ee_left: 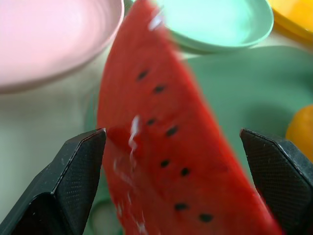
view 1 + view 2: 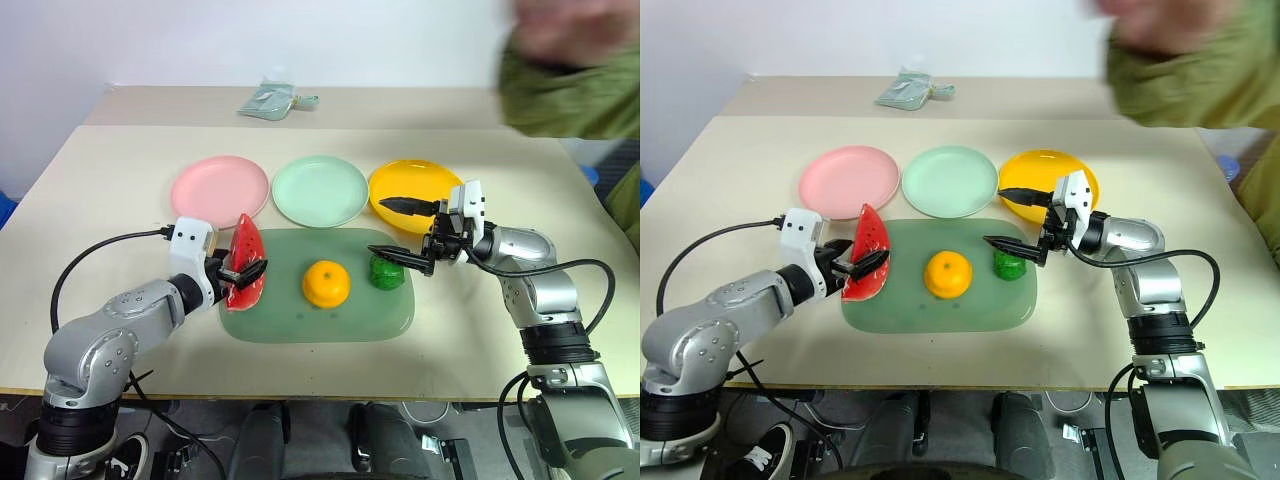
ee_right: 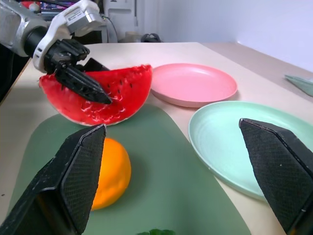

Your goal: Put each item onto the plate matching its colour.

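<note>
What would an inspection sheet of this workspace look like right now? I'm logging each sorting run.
Surface: beige table, green cutting mat at its near middle.
Job's things: pink plate, mint plate and yellow plate in a row, all bare; watermelon wedge at the mat's left edge; orange and green vegetable on the mat.
Clutter: crumpled pale-green packet at the far edge.
Grippers: left gripper open around the wedge; right gripper open, above the vegetable.
Cables: black cable looping on the table from the left wrist; another by the right arm.
Surroundings: person in an olive sleeve at the far right.
</note>
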Action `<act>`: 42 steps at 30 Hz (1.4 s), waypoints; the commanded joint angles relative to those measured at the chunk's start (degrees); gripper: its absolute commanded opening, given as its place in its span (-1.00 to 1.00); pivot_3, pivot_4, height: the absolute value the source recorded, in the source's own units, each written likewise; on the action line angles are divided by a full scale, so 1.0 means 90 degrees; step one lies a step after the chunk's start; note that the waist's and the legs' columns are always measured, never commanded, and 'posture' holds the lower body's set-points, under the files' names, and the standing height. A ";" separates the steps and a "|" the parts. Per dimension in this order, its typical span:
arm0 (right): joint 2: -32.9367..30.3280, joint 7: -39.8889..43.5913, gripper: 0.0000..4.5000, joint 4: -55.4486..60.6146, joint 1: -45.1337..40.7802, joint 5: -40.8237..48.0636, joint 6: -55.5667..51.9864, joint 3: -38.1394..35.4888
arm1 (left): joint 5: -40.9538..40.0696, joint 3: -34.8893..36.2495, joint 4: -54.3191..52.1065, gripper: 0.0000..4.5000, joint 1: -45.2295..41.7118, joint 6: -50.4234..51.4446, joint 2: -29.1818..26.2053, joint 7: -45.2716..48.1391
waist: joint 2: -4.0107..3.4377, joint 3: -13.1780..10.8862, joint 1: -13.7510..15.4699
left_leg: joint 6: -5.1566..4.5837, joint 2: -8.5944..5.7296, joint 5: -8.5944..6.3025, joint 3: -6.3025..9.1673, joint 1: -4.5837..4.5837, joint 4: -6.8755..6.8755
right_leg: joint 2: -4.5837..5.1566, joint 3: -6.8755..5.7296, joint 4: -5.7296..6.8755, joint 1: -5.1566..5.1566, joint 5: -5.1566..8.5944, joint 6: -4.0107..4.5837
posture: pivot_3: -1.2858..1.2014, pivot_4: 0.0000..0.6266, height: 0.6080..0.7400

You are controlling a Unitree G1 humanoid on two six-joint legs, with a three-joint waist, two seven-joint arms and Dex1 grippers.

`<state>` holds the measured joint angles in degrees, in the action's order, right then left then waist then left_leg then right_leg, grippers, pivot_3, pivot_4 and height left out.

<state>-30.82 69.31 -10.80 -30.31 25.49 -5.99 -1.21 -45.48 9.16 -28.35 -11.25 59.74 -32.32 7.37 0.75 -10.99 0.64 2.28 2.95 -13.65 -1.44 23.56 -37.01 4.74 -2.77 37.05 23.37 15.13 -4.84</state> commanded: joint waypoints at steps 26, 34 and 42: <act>0.0208 -0.0306 1.00 0.0342 -0.0335 0.0166 -0.0073 -0.0099 | 0.1576 0.0341 0.2353 -0.43 -0.2417 -0.1608 0.0295 0.0278 | 0.0001 -0.0001 -0.0012 | 0.0000 -0.0001 0.0000 -0.0001 -0.0001 -0.0002 | -0.0003 -0.0001 0.0003 0.0000 -0.0001 -0.0002 | 0.03 -0.52 1.00; 0.0200 -0.0331 1.00 0.0630 -0.0233 0.0305 -0.0253 -0.0153 | 0.2546 0.0161 0.5207 -0.43 -0.3640 -0.3453 0.0615 0.0869 | 0.0004 -0.0002 0.0008 | 0.0000 -0.0002 0.0001 -0.0002 0.0006 -0.0006 | -0.0002 -0.0004 0.0001 0.0000 -0.0002 -0.0005 | 0.03 -0.52 1.00; 0.0158 -0.0371 1.00 0.0950 -0.0077 0.0453 -0.0473 -0.0167 | 0.3081 0.0207 0.7533 -0.43 -0.4443 -0.4777 0.0831 0.1269 | 0.0005 -0.0003 -0.0003 | 0.0001 -0.0002 0.0001 -0.0003 0.0005 -0.0005 | -0.0002 -0.0006 0.0004 0.0002 -0.0002 -0.0006 | 0.03 -0.52 1.00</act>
<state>-28.83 66.17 -4.42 -30.78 28.41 -10.15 -1.20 -18.66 10.26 38.15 -49.51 19.66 -24.48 17.73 0.80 -11.02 0.61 2.28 2.94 -13.64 -1.47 23.61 -37.06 4.71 -2.83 37.08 23.38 15.11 -4.89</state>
